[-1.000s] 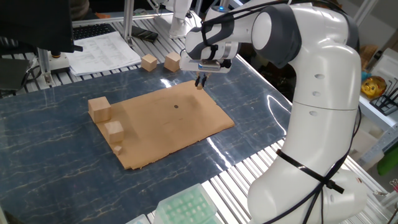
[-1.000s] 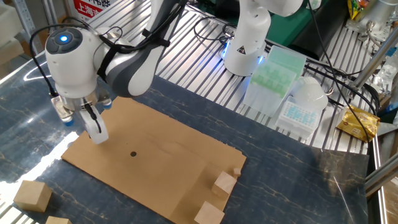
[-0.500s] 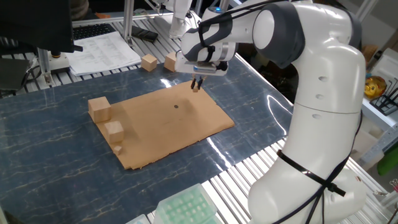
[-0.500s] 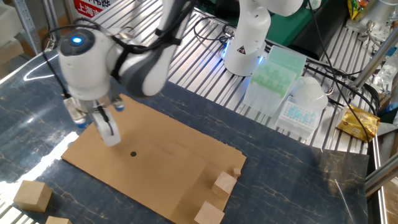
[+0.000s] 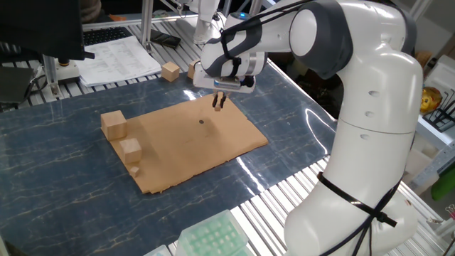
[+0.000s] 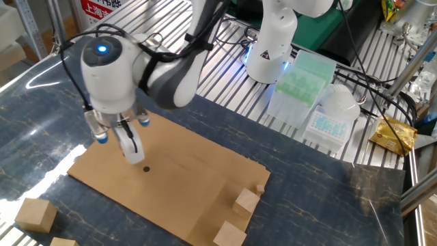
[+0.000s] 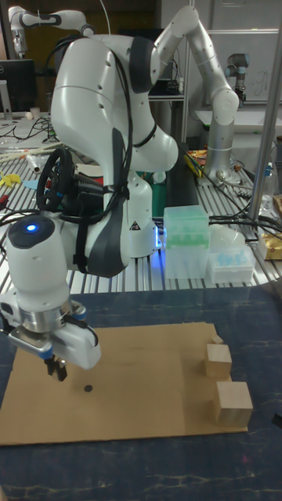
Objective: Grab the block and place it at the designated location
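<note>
- Setting: a dark marbled table top bears a flat brown rectangular cardboard sheet marked with a small dark round dot.
- Claw: the white two-finger gripper hovers just beyond the dot. Its jaws look narrow, and they most likely hold something.
- Block: in one fixed view, the tiny light-tan wooden cube lies at the sheet's near left edge, just beside two larger tan cubes and well apart from the claw.
- Step: likely the carry to the dot. Stay closed, descend centred over the dot, then open to release.
</note>
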`<control>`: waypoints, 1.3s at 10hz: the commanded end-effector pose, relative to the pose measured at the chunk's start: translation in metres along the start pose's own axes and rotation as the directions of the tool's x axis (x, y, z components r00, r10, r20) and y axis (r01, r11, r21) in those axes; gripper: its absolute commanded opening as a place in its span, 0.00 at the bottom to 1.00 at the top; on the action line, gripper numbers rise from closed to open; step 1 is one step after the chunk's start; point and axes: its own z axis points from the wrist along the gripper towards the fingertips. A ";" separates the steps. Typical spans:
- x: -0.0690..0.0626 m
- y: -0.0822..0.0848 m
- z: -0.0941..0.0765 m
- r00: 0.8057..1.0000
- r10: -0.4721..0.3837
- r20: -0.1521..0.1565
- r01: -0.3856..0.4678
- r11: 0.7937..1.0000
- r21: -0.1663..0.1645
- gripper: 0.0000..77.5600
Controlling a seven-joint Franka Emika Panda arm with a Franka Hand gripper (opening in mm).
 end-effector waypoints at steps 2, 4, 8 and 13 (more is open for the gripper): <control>0.041 0.040 0.004 0.992 0.125 0.021 -0.125 0.992 -0.025 0.02; 0.044 0.050 0.006 0.989 0.145 0.019 -0.144 0.989 -0.027 0.02; 0.042 0.053 0.014 0.989 0.141 0.034 -0.140 0.990 -0.030 0.02; 0.032 0.051 0.024 0.991 0.124 0.049 -0.122 0.992 -0.026 0.02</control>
